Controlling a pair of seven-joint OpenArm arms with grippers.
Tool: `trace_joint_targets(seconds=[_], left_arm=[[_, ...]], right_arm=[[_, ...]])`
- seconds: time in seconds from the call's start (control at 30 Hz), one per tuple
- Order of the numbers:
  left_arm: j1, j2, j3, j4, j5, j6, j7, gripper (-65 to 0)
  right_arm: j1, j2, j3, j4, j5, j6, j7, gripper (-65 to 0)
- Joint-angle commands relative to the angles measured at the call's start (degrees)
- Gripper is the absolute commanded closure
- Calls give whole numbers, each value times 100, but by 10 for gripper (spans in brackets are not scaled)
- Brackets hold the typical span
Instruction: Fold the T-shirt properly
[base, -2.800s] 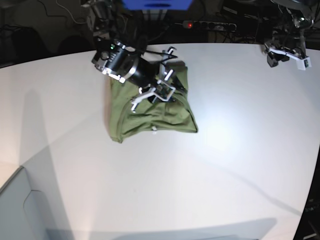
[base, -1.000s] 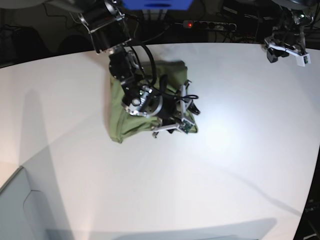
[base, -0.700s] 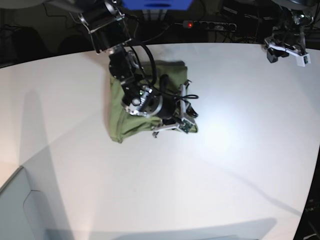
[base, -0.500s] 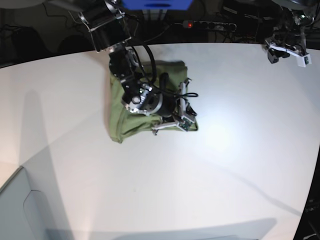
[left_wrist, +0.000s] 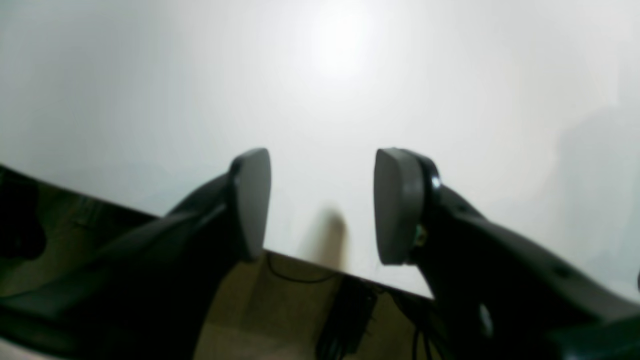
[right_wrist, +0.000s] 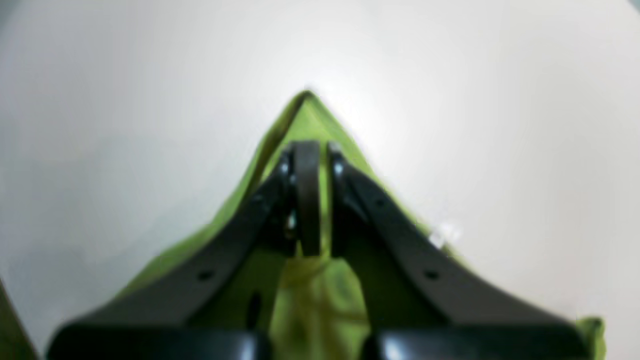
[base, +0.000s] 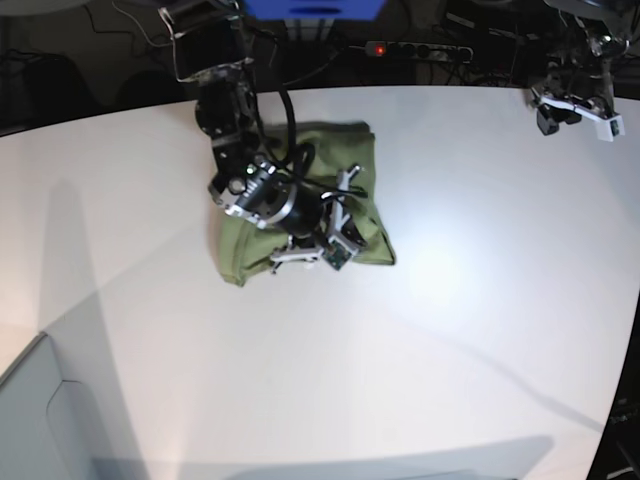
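- The right gripper was nearly shut but empty above the T-shirt, with a pointed corner of green cloth sticking out just beyond its tips.
- The T-shirt lay bunched on the white worktop, spreading beneath and behind that gripper; the arm itself hid much of the cloth.
- The left gripper hung released, its pads apart, over the bare worktop edge, well apart from the garment.
- A power strip sat in the dark beyond the worktop.

A white tabletop carries only the olive T-shirt, bunched near its far edge.
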Motion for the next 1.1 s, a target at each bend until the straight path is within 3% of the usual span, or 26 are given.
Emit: trace_joint_targets(seconds=[0.0, 0.03, 0.1, 0.17, 0.23, 0.37, 0.9, 0.97, 1.07], left_arm=[[47, -62, -17, 89, -58, 21, -84, -317], [47, -62, -17, 89, -58, 21, -84, -317], [47, -62, -17, 89, -58, 21, -84, -317], [47, -71, -17, 89, -58, 21, -84, -317], [47, -71, -43, 115, -58, 21, -84, -317], [47, -79, -52, 124, -58, 21, -84, -317], [47, -71, -52, 98, -58, 21, -84, -317], [56, -71, -52, 98, -58, 21, -84, -317], [65, -71, -52, 98, -58, 21, -84, -317]], right_arm=[[143, -75, -130, 180, 115, -59, -86, -39], [249, -75, -209, 198, 115, -129, -438, -76], [460, -75, -429, 180, 124, -604, -904, -171], [557, -75, -640, 189, 141, -1053, -965, -256], [645, -75, -868, 180, 141, -1290, -965, -294], [812, -75, -1158, 4, 150, -1439, -1018, -295], [820, -75, -1703, -602, 159, -1439, -965, -295], [820, -75, -1677, -646, 159, -1439, -965, -278], [829, -75, -1677, -743, 159, -1439, -965, -203]])
